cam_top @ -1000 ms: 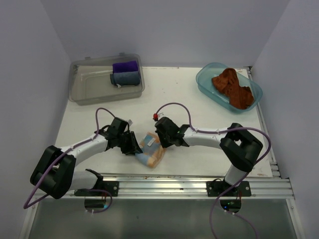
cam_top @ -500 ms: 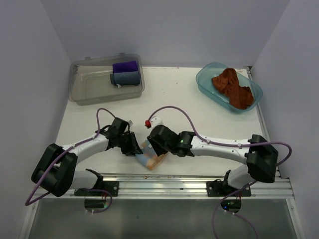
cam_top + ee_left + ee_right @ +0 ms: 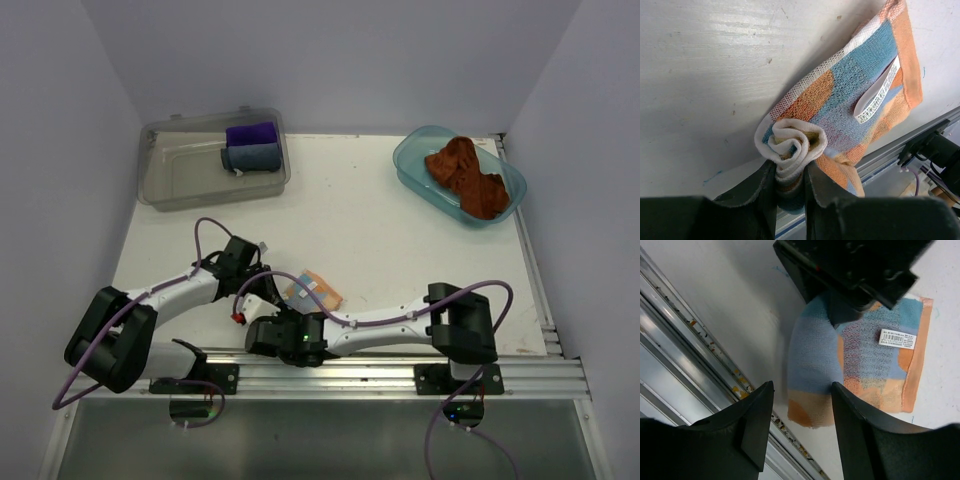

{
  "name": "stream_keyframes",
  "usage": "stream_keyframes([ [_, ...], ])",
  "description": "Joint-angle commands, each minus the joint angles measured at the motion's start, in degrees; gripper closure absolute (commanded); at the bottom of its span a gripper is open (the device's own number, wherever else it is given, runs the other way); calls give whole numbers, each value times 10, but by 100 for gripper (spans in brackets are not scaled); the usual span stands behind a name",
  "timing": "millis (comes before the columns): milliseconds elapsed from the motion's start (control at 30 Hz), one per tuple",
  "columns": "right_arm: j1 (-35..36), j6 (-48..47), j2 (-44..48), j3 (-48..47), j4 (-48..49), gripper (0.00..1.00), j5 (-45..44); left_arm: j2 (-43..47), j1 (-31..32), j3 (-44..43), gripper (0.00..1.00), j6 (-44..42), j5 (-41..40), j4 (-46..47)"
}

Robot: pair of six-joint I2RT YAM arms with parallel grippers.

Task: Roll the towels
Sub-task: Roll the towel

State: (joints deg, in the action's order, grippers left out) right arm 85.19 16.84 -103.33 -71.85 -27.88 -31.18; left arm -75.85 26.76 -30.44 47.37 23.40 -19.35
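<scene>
Pinched left end effector [image 3: 790, 182] shut, hovered right end effector [image 3: 802, 389] with fingers apart, at counter [image 3: 360, 200] front edge: rolled core of patterned towel [image 3: 860, 75] clamped, flat tail free. Called for even turning, tail pulled taut, label [image 3: 875, 94] tucked in.

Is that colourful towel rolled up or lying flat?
Partly rolled: one end of the patterned towel is a spiral, pinched by the left fingers; the rest lies flat.

- I read the patterned towel [image 3: 850, 85] as matt, looped terry cloth.
- The desk [image 3: 715, 60] looks smooth, white, scuffed and faintly shiny.
- My right fingers [image 3: 747, 432] are matt black plastic.
- The front rail [image 3: 685, 340] is brushed metal.
</scene>
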Motion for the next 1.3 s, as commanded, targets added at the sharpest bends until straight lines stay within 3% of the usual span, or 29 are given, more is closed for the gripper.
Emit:
stream_keyframes([
  [0, 10, -31, -27, -41, -17, 46, -70, -11, 2, -2, 78, -4, -14, -10],
  [267, 11, -22, -89, -29, -6, 50, -88, -7, 2, 0, 77, -4, -16, -12],
  [333, 11, -4, -93, -22, -6, 57, -99, -4, 1, 0, 75, -2, -14, -13],
  [367, 10, 5, -92, -19, -5, 72, -106, -3, 1, 1, 74, 0, -14, -13],
  [467, 1, 14, -70, 3, 18, 94, -99, 7, 2, 1, 63, 3, -10, -11],
  [533, -9, 23, -36, 31, 51, 100, -79, 17, 2, 0, 55, 6, -5, -13],
  [700, -49, 29, 32, 109, 132, 100, 30, 36, -3, -12, 34, 6, 4, -17],
  [833, -92, 46, 84, 167, 214, 100, 129, 46, -5, -14, 24, 2, 10, -14],
  [1267, -229, 143, 139, 294, 389, 100, 399, 50, -4, 5, 15, 12, 28, 23],
])
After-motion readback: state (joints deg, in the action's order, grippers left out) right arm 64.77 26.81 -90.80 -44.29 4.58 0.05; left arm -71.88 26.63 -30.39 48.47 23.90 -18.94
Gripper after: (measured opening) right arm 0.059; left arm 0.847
